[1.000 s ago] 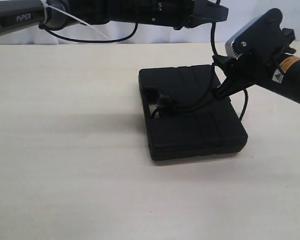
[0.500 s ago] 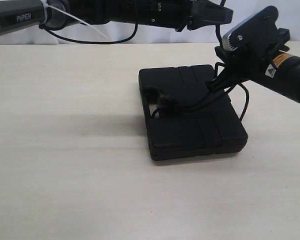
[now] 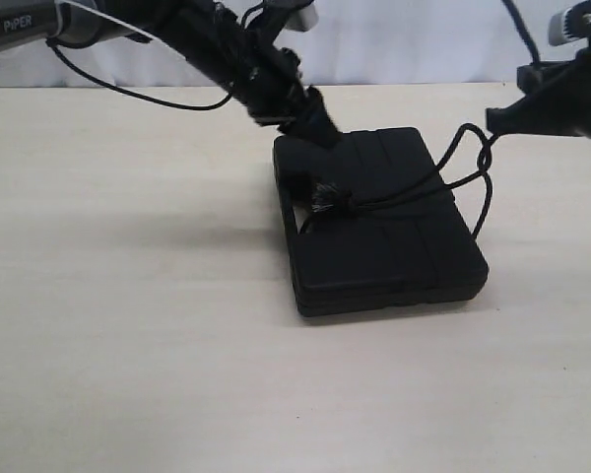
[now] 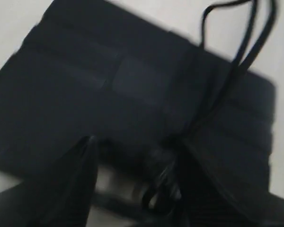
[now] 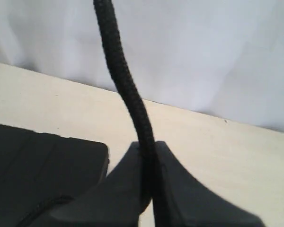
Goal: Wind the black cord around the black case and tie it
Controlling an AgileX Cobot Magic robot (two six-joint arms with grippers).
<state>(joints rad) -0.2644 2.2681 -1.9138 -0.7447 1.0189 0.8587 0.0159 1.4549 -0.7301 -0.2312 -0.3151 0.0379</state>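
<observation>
Exterior view: the black cord point(image 3: 404, 200) now runs tauter across the black case point(image 3: 384, 236) than it did a second ago. It passes from its frayed knot point(image 3: 328, 204) at the handle slot to the case's right side, then rises in a loose loop to the right gripper point(image 3: 497, 120). That gripper is now further toward the counter's right edge, drawing the slack with it. The right wrist view shows its jaws clenched on the cord, with the braid standing up between the fingers.

The left gripper point(image 3: 315, 126), which a moment ago hung high above the far edge, is now down at the case's far left corner, just beyond the knot. In its blurred wrist view we see the fingers point(image 4: 80, 179) apart and holding nothing, with the knot lying between them.

We judge this to be the tightening stage — one arm keeps tension while the other comes in for the knot or a free end.

The case is matte black with rounded corners and moulded grooves. It lies flat on the counter point(image 3: 128, 296), right of the middle and nearer the far edge. The cord is thin and braided, and fuzzy only at the knot.
</observation>
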